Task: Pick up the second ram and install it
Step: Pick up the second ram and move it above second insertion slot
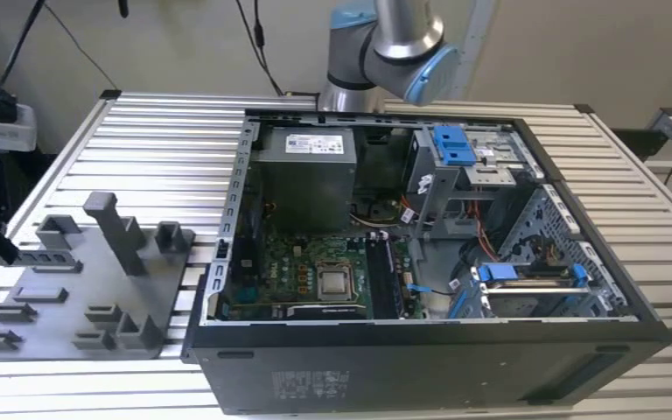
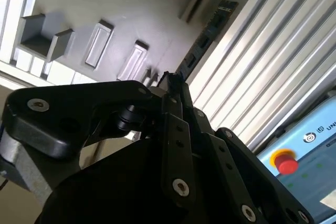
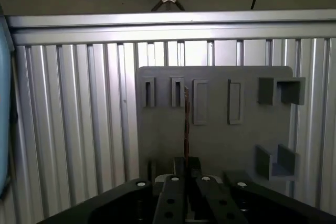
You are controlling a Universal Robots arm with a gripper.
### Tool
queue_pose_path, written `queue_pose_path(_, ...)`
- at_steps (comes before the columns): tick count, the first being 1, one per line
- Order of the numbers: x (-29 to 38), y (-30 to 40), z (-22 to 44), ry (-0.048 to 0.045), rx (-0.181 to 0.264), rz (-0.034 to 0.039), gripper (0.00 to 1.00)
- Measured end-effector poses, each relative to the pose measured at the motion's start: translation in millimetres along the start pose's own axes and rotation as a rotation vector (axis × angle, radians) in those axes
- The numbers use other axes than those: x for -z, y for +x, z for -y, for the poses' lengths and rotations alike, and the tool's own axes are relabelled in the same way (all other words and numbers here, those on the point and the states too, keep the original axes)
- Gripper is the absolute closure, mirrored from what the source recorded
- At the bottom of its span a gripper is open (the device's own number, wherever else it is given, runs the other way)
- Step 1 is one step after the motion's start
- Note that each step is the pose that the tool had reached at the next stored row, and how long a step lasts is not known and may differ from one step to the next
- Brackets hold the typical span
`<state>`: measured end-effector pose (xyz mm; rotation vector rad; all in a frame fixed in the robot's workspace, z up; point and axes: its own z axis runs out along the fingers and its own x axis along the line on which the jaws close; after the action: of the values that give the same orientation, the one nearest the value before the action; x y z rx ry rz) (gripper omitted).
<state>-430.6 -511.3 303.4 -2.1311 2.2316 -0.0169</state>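
My fingers [image 3: 194,166] clamp the second ram [image 3: 186,124], a thin dark stick, long axis straight out from my tips, over a matte grey slotted tray [image 3: 163,135].

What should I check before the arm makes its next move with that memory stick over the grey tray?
1. Grip: the hand is shut on the second ram: ok.
2. Alignment: the ram runs straight out from the hand in the first wrist view: ok.
3. Ram out of the grey tray: none of its slots holds it: ok.
4. Way in: the computer case lies open, with the motherboard exposed: ok.
5. Free memory slot on the motherboard: cannot tell.
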Motion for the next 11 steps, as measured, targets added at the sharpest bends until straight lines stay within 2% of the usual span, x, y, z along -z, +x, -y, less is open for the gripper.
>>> queue_pose_path(11, 33.2, -1.1, 1.5, 0.0000, 0.000, 0.0000, 0.86)
